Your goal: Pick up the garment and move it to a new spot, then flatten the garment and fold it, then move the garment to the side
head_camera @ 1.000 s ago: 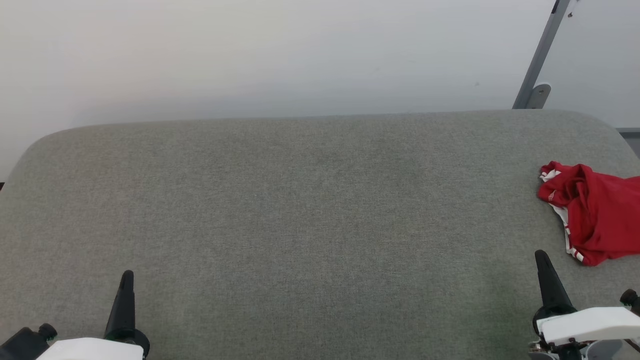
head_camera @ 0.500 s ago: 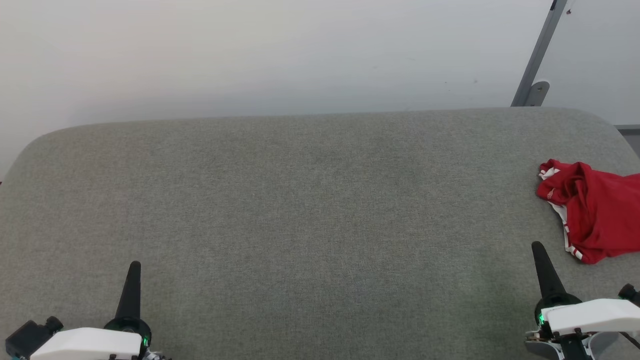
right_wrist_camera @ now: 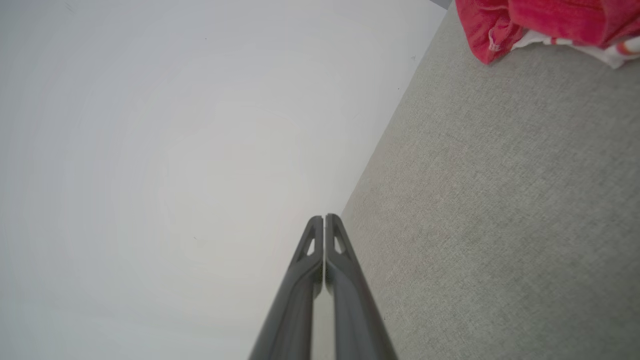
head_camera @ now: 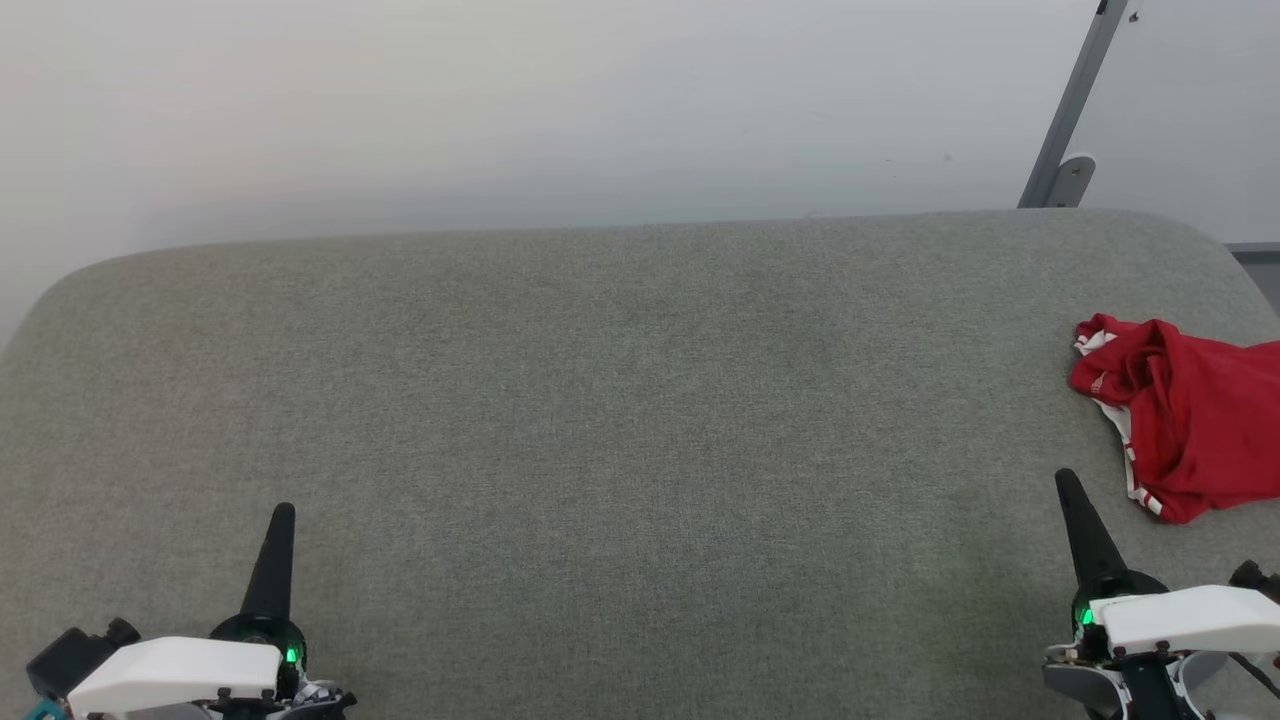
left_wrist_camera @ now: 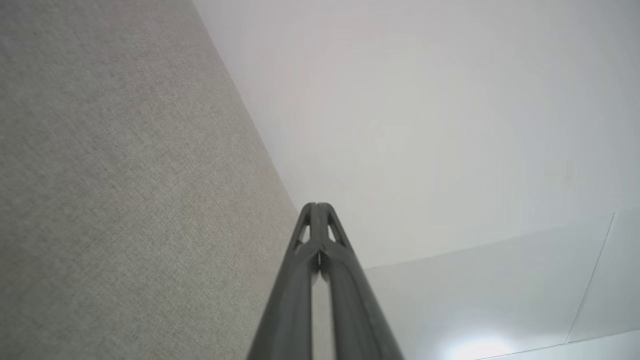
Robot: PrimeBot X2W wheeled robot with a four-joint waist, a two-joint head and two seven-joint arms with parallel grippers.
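At the right edge of the bench (head_camera: 600, 400), open the closed right gripper (head_camera: 1066, 490), pinch the jersey (head_camera: 1195, 425) deep; leave left gripper (head_camera: 283, 520) closed.

Reads as a lab or test bay rather than a home, as far as your views tell. Cues:
- One wide tabletop (head_camera: 620, 400), wrapped in plain grey-green fabric with rounded corners, stands in front of a bare white wall (head_camera: 500, 100).
- A grey metal pole (head_camera: 1075, 95) slants up the wall at far right, with a rounded bracket (head_camera: 1068, 180) at its lower end.
- Your left wrist view adds glossy pale panels (left_wrist_camera: 500, 295) with thin seams and a lamp glare.

Exact room type: can't tell.
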